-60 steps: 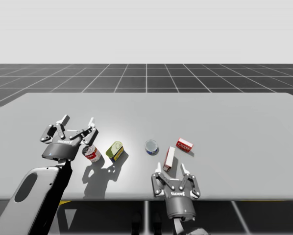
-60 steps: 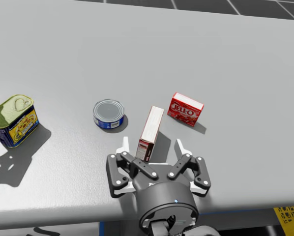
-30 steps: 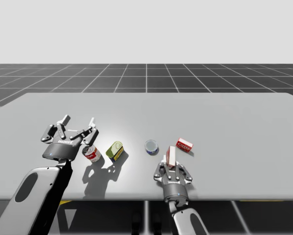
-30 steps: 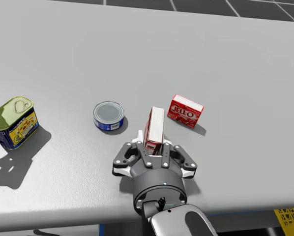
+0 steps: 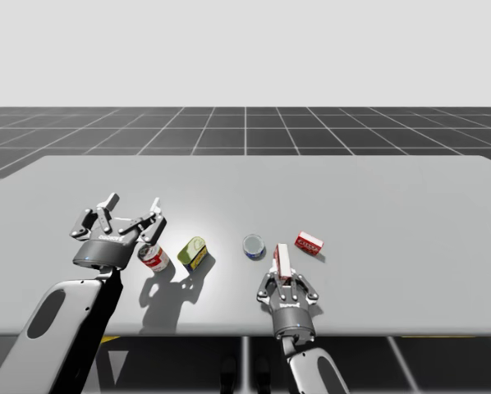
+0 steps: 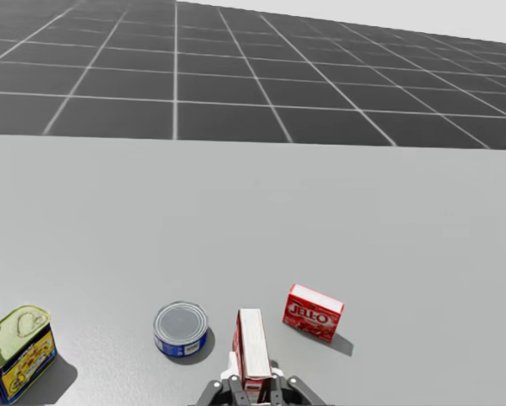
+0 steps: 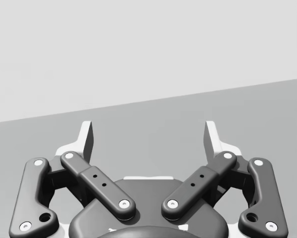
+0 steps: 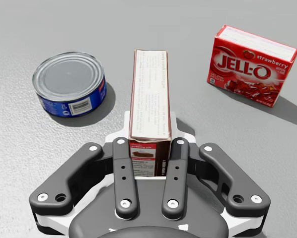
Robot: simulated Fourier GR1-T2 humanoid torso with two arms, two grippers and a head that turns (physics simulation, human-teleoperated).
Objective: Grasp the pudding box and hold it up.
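Pudding box (image 8: 149, 99) stands on its narrow edge between the fingers of my right gripper (image 8: 149, 148); both fingers press its near end from two sides, so the grip is closed on it; the box points straight ahead of the gripper, its white side panel up; whether its underside is off the table (image 5: 352, 189) I cannot tell. In the high view the box (image 5: 282, 261) sits near the table's front edge, right of the middle, with the right gripper (image 5: 286, 283) just behind it; the head view shows the box (image 6: 253, 347) and the gripper (image 6: 255, 387) the same way.

Ahead of the gripper, on its left side, a blue can (image 8: 69, 84) stands upright, near the box but apart from it; ahead on the right side a red box (image 8: 250, 64) lies near, also apart; the far end of the pudding box points between the two.

Further left a yellow tin (image 5: 194, 253) stands well apart from the pudding box; beyond it a red can (image 5: 154, 258) stands upright, just beside my left gripper (image 5: 133, 205); whether they touch I cannot tell. The left gripper (image 7: 148, 139) has its fingers spread wide with nothing between them; bare table lies ahead of it.
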